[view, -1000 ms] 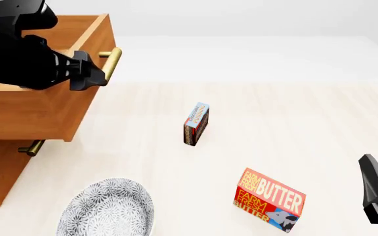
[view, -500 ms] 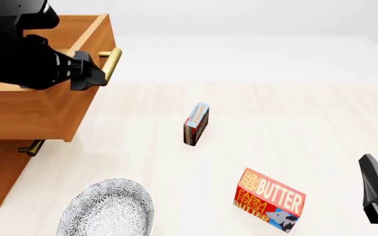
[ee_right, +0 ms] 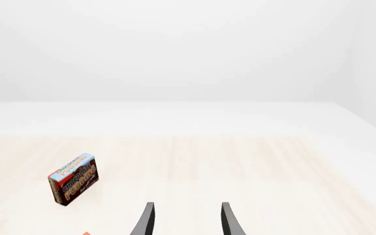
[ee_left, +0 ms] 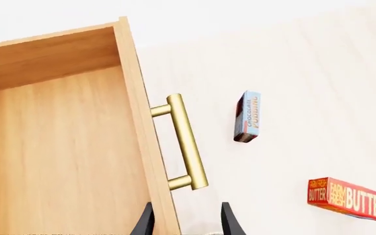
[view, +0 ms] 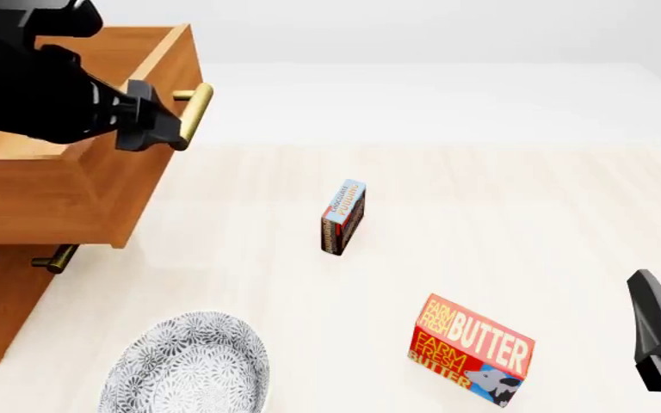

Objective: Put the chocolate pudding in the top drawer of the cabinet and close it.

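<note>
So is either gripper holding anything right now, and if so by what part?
Nothing is held. The left gripper is open beside the top drawer, off its handle. The right gripper is open over bare table.

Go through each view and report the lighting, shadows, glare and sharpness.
Front view: even, soft light, sharp throughout; only faint shadows beside the chocolate pudding and butter box; no glare. Left wrist view: crisp, a mild sheen along the brass handle of the top drawer. Right wrist view: flat and bright, the white background nearly featureless, pudding lettering legible.
</note>
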Robot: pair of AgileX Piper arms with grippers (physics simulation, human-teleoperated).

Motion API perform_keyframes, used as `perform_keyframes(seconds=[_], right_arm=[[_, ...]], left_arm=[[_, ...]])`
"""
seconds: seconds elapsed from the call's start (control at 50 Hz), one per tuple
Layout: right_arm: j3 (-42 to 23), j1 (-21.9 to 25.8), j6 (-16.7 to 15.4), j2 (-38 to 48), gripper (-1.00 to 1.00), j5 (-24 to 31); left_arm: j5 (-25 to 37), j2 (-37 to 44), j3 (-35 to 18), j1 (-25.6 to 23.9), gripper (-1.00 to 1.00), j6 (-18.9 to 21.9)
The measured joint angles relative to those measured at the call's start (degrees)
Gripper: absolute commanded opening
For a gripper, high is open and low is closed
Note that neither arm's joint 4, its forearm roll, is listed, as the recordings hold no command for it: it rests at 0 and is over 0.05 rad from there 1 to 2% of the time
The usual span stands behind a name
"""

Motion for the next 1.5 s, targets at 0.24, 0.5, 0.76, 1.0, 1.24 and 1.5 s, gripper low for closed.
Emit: perform_keyframes(seconds=[0.24,0.5,0.76,1.0,1.24,1.5], right_arm=[[0.0,0.0,0.0,0.0,1.0,0.0],[0.0,0.0,0.0,0.0,1.0,0.0],[0.0,0.0,0.0,0.0,1.0,0.0],[0.0,0.0,0.0,0.0,1.0,0.0],[0.0,0.0,0.0,0.0,1.0,0.0],[0.0,0.0,0.0,0.0,1.0,0.0]], left_arm=[[0.3,-0.9,-1.5,-0.2,1.0,2.6],[-1.8,-5.5,-5.0,-2.8,1.0,7.9],[-6.8,-12.2,-0.5,-6.6,1.0,11.1],[-13.4,-18.7,8.2,-11.6,1.0,13.7],[-17.2,-26.8,16.0,-16.5,1.0,16.9],[-23.1,-33.2,24.2,-23.9,1.0,19.9]])
